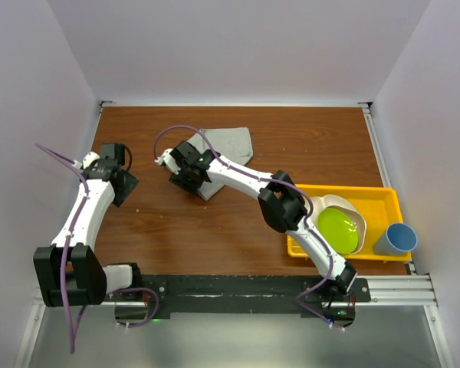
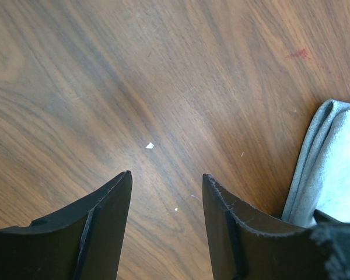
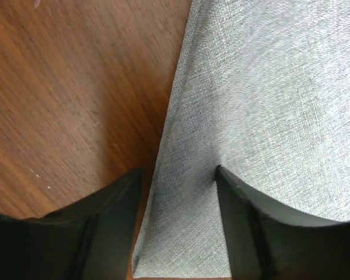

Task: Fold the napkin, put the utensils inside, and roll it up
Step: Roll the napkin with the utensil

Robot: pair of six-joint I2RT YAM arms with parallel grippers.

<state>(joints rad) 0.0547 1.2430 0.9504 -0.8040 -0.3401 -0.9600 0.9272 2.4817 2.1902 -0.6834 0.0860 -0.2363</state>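
Note:
The light grey napkin (image 1: pixel 228 147) lies folded on the wooden table at the back centre. My right gripper (image 1: pixel 185 178) is low over its near left corner. In the right wrist view the napkin (image 3: pixel 268 87) fills the right side. The right gripper (image 3: pixel 178 181) is open and straddles the cloth's edge, with one finger (image 3: pixel 105 216) over wood and the other (image 3: pixel 262 221) on the cloth. My left gripper (image 1: pixel 125 182) is to the left of the napkin. In its wrist view it (image 2: pixel 166 184) is open and empty over bare wood, with the napkin's edge (image 2: pixel 329 163) at the right. The spoon is not in view.
A yellow tray (image 1: pixel 372 195) stands at the right and holds a white bowl (image 1: pixel 339 207) and a green plate (image 1: pixel 339 228). A blue cup (image 1: pixel 396 239) stands in the right end of the tray. White walls enclose the table.

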